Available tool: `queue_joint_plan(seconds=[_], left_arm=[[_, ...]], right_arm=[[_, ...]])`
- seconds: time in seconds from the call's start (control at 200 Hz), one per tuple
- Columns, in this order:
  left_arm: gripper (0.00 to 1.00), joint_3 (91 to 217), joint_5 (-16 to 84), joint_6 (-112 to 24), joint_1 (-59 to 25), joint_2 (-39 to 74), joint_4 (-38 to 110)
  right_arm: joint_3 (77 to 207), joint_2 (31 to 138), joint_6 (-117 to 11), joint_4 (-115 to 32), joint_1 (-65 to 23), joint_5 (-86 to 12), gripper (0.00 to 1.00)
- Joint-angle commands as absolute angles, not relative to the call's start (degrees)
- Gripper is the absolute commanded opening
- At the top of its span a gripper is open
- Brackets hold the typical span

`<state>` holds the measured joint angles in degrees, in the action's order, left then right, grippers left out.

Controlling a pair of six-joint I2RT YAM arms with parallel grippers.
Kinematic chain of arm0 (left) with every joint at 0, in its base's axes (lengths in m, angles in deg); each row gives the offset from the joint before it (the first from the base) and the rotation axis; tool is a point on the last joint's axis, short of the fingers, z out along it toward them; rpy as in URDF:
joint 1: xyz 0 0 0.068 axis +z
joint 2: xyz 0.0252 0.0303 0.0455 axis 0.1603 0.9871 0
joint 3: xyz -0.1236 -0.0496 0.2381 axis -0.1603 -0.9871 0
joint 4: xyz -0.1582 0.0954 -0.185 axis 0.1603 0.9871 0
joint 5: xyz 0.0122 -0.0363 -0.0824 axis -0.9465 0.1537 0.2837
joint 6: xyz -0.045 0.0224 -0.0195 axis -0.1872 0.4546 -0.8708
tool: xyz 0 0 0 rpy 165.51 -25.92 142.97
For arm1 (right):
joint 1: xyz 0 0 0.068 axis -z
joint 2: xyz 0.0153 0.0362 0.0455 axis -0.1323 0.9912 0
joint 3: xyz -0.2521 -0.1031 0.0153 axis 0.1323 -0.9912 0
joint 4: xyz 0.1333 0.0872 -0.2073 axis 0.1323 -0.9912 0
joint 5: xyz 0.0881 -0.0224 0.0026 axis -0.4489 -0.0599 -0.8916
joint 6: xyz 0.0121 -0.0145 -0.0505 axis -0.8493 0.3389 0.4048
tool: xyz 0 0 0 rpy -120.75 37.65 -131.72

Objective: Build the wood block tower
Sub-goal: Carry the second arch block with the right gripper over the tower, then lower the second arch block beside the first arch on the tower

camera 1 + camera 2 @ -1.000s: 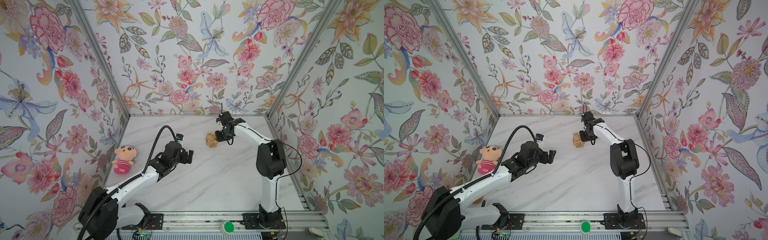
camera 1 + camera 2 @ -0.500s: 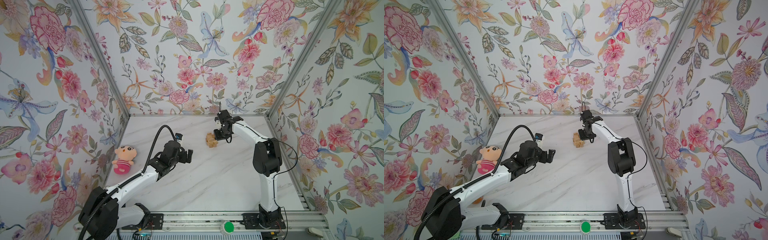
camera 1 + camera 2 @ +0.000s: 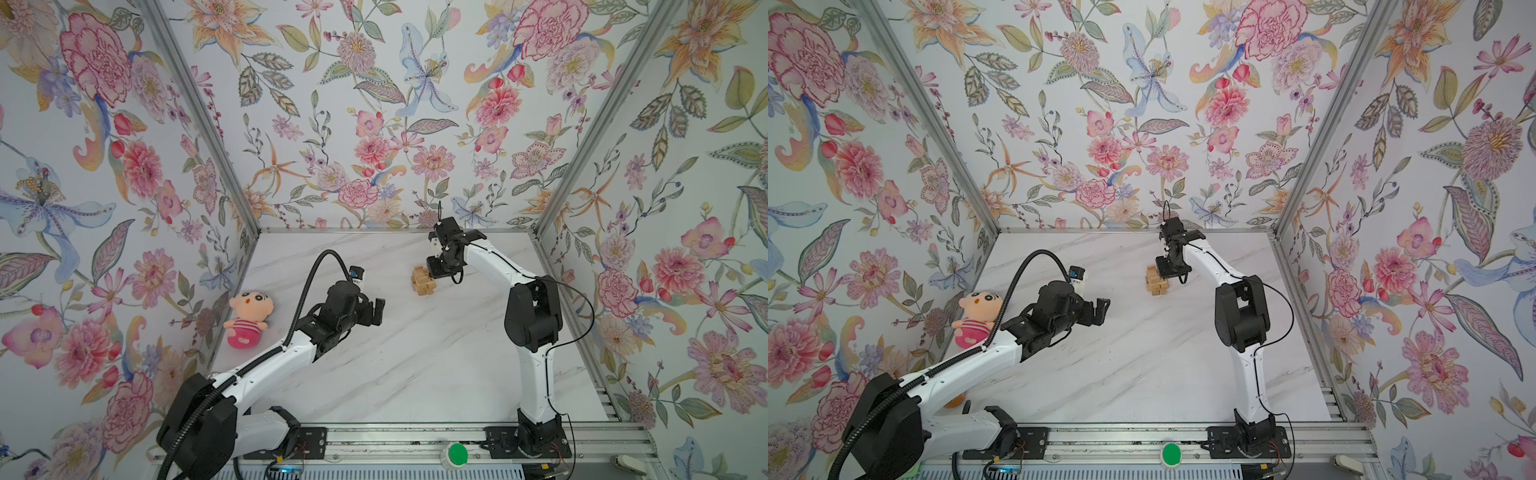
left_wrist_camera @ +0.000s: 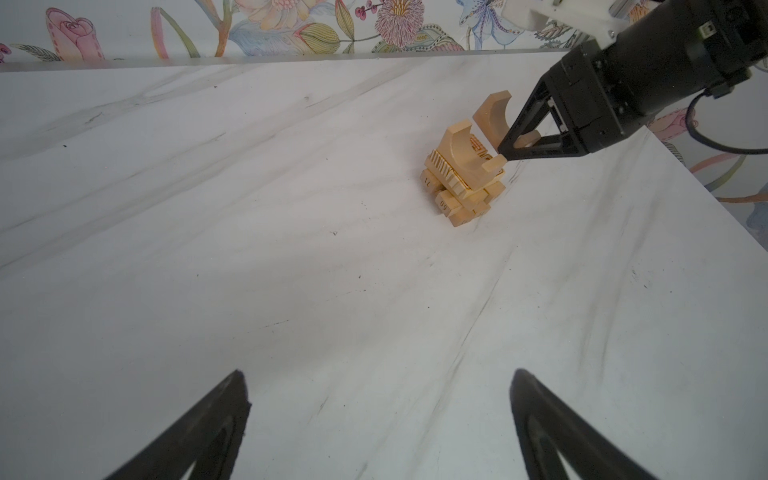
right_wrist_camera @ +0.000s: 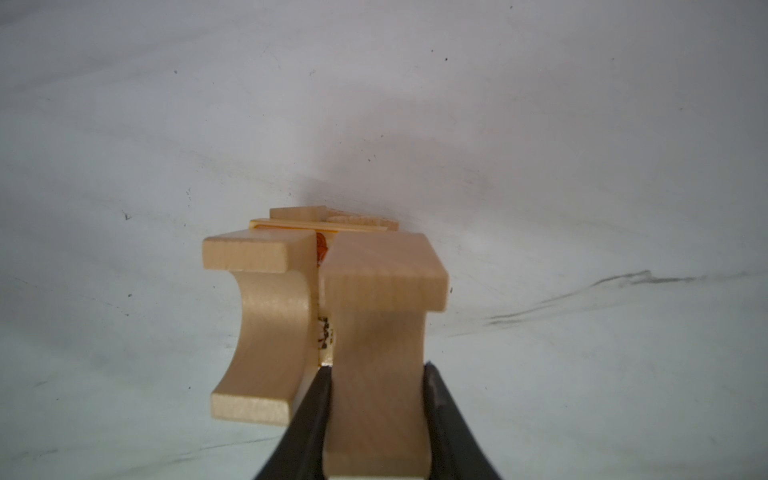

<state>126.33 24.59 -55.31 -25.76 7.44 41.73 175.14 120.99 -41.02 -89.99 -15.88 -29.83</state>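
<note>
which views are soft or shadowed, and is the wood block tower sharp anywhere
Right wrist view: the curved tan wood block clamped between black fingers is close and soft, with a grey shadow on the white marble table behind. Left wrist view: the small tan wood block tower is sharp. Both top views: even light, floral walls splayed by the wide lens.

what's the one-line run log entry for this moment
phase: placing block | right gripper: shut on curved block, beside second curved block atop tower | left gripper: open, empty, away from tower
</note>
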Motion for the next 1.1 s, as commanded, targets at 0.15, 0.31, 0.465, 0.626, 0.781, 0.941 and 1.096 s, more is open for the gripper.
queue_joint_plan(seconds=[0.15, 0.31, 0.465, 0.626, 0.781, 0.941, 1.096], left_arm=[[0.99, 127.4, 25.4, -54.2, -24.9, 7.4, 41.3], [0.99, 127.5, 25.5, -54.3, -24.7, 7.6, 41.3], [0.99, 127.4, 25.6, -54.3, -24.6, 7.6, 41.2], [0.99, 127.3, 25.7, -54.1, -24.6, 7.4, 41.3], [0.99, 127.1, 25.6, -54.0, -24.5, 7.2, 41.3], [0.99, 126.6, 25.7, -53.9, -24.5, 6.9, 41.4], [0.99, 126.4, 25.8, -53.9, -24.4, 6.5, 41.4]], right_arm=[[177.0, 123.1, -40.5, -91.9, -16.2, -31.0, 0.32], [177.6, 123.4, -40.5, -92.2, -16.1, -31.0, 0.32], [177.9, 123.8, -40.5, -92.3, -16.2, -31.1, 0.33], [177.9, 123.9, -40.6, -92.5, -16.5, -31.2, 0.33], [178.2, 123.9, -40.8, -92.4, -16.6, -31.3, 0.33], [178.5, 124.1, -41.0, -92.7, -16.8, -31.5, 0.33], [178.6, 124.4, -41.1, -92.6, -16.9, -31.4, 0.34]])
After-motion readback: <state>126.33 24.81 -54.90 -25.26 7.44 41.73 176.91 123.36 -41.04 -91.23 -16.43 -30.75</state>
